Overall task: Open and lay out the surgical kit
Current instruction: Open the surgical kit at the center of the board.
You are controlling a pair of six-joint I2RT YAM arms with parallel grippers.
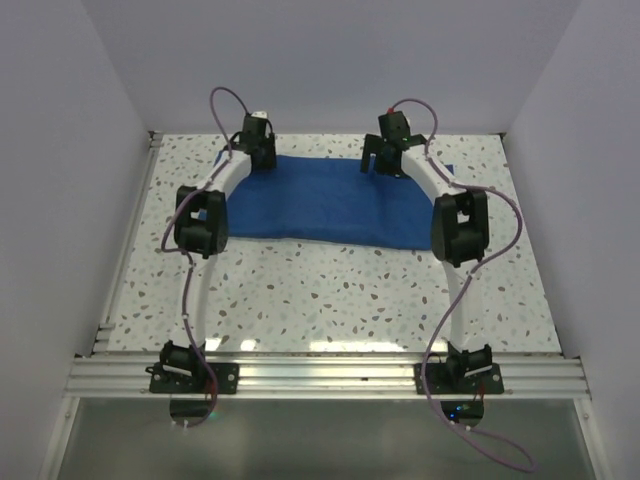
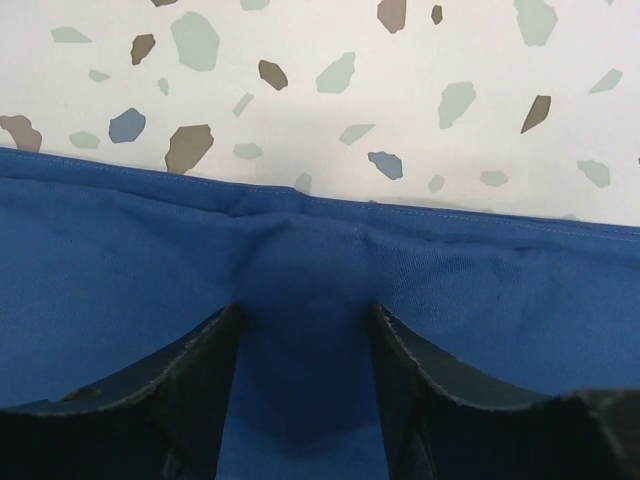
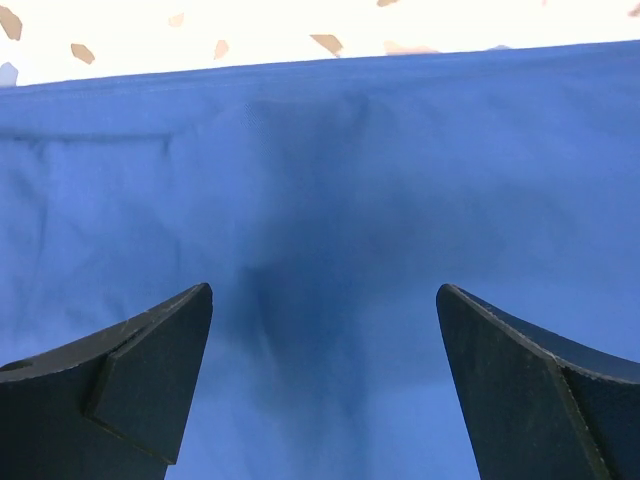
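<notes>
**Student:** What is shown, and how should it handle?

**Tutor:** The blue cloth wrap [image 1: 330, 205], lying flat on the speckled table [image 1: 330, 300]. It is judged soft, light and limp. It will fold and drag rather than lift as a sheet, and a smooth weave may slip out of a shallow pinch. No tray or instrument shows; if any lie under the wrap, they cannot be made out. The best hold, by this judgement, is the stitched hem [image 2: 450, 212], where the doubled edge gives the fingers something to bite.

**Student:** Where does it lie relative to the left gripper [image 2: 305, 315]?

**Tutor:** Directly beneath it and between its fingers. The hem runs just beyond the fingertips and is puckered in line with the gap. The fingers stand at a middling gap with cloth in it. Whether they pinch that cloth cannot be told.

**Student:** And the right gripper [image 3: 325, 290]?

**Tutor:** Its fingers are spread wide and hold nothing. The wrap fills the view beneath and between them. Its far edge lies beyond the fingertips, with bare table past it.
</notes>
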